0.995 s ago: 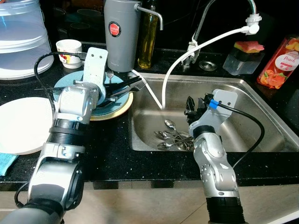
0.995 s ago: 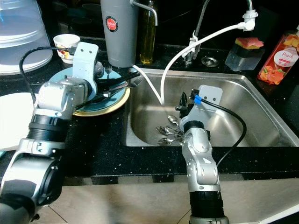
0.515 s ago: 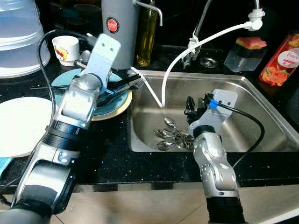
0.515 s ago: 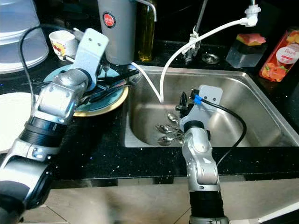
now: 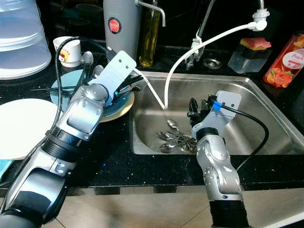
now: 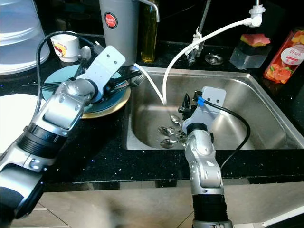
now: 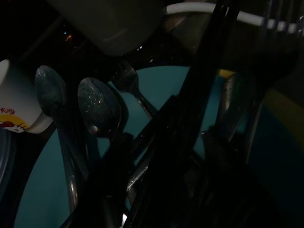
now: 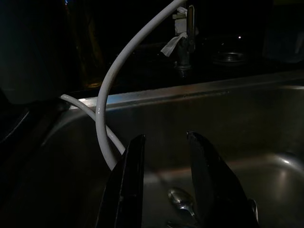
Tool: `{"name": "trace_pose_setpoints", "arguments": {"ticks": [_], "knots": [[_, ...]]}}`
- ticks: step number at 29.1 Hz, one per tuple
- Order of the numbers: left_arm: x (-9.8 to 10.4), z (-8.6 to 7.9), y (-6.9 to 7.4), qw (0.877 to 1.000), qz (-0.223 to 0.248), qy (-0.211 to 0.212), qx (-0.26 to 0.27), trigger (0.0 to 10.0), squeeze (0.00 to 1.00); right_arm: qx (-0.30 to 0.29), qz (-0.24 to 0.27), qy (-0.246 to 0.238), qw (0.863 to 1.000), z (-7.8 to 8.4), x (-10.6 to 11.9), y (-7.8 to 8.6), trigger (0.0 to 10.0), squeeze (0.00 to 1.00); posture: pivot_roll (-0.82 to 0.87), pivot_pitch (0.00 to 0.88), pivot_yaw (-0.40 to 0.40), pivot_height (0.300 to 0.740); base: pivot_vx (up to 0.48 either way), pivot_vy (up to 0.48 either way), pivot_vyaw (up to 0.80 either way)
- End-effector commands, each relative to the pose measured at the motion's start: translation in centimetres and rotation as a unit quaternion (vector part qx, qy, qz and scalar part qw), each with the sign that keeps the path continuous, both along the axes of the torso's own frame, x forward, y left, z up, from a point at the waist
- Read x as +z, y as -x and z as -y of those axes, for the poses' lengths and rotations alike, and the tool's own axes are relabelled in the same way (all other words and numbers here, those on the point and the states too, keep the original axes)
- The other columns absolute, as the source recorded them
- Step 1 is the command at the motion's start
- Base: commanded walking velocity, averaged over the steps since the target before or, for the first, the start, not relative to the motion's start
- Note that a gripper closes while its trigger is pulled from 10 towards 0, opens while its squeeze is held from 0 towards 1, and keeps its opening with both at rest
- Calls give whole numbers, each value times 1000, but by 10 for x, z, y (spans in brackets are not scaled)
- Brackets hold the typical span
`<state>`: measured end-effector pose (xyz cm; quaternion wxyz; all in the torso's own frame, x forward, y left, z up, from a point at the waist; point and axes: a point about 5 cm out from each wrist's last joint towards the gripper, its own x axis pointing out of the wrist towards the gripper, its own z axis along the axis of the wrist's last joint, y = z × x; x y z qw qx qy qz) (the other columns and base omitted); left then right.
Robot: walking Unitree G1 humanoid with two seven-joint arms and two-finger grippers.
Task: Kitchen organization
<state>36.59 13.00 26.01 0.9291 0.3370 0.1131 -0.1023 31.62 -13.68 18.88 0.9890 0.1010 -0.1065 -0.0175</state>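
A blue plate (image 5: 66, 86) on a yellow-rimmed plate (image 5: 121, 107) sits on the black counter left of the sink (image 5: 259, 111). Spoons (image 7: 99, 107) lie on its far side by a small printed cup (image 5: 69, 50). A fork (image 5: 141, 85) pokes over the plate's sink-side edge. My left gripper (image 5: 133, 85) reaches low across the blue plate, its tip right at the fork. Several spoons (image 5: 173, 137) lie in a heap on the sink floor. My right gripper (image 5: 195, 107) hangs just above them, open (image 8: 166, 142), with nothing between its fingers (image 8: 130, 180).
A white hose (image 5: 190, 54) runs from the tap (image 5: 204, 23) into the sink, right beside the right gripper. A grey dispenser (image 5: 122, 28) and oil bottle (image 5: 149, 33) stand behind the plates. A white plate (image 5: 21, 126), clear container (image 5: 21, 38), sponge holder (image 5: 247, 54) and peach bottle (image 5: 285, 59) ring the counter.
My left wrist has swung right, toward the sink, while its tip stayed at the plate's edge by the fork. The right arm has not moved. The camera shifted slightly.
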Motion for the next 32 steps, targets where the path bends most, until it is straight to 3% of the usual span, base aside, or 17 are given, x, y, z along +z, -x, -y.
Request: {"name": "trace_pose_setpoints", "arguments": {"ticks": [1, 8, 17, 23, 24, 25, 27, 28, 29, 30, 32], "knots": [[-5, -5, 0, 1000, -22, -13, 12, 10000, 0, -4, -2, -1, 1000, 2, -1, 1, 10000, 0, 214, 34, -96, 740, 0, 0, 0], [-11, -10, -2, 999, -46, -16, 21, 10000, 0, -3, -2, -2, 1000, 1, -1, 1, 10000, 0, 215, 34, -97, 740, 0, 0, 0], [-25, -27, -6, 992, -30, -110, 60, 10000, 0, -3, -1, -1, 1000, 1, -1, 1, 10000, 0, 213, 28, -96, 740, 0, 0, 0], [-31, -29, -6, 990, -38, -118, 62, 10000, 0, -3, 0, -1, 1000, 1, -1, 1, 10000, 0, 215, 24, -98, 740, 0, 0, 0], [-35, -28, -6, 991, -48, -111, 59, 9373, 0, -2, 1, -1, 1000, 1, 0, 0, 10000, 0, 215, 21, -98, 740, 0, 0, 0], [-37, -27, -6, 991, -52, -108, 57, 9373, 0, -2, 1, -1, 1000, 1, 0, 0, 10000, 0, 215, 21, -98, 740, 0, 0, 0], [-43, -28, -6, 991, -66, -97, 61, 6980, 0, -1, 2, -1, 1000, 0, 0, 0, 10000, 0, 214, 21, -98, 740, 0, 0, 0], [-49, -30, -7, 990, -77, -92, 70, 3255, 0, -1, 2, 0, 1000, 0, 0, 0, 10000, 0, 213, 19, -98, 740, 0, 0, 0], [-49, -30, -7, 990, -77, -92, 70, 3255, 0, -1, 2, 0, 1000, 0, 0, 0, 10000, 0, 213, 19, -98, 740, 0, 0, 0], [-54, -33, -6, 990, -87, -79, 81, 0, 0, -1, 2, 0, 1000, 1, 0, 0, 10000, 0, 213, 19, -98, 740, 0, 0, 0], [-56, -34, -6, 989, -92, -70, 86, 0, 0, -1, 2, 0, 1000, 1, 0, 0, 10000, 0, 213, 19, -98, 740, 0, 0, 0]]}}
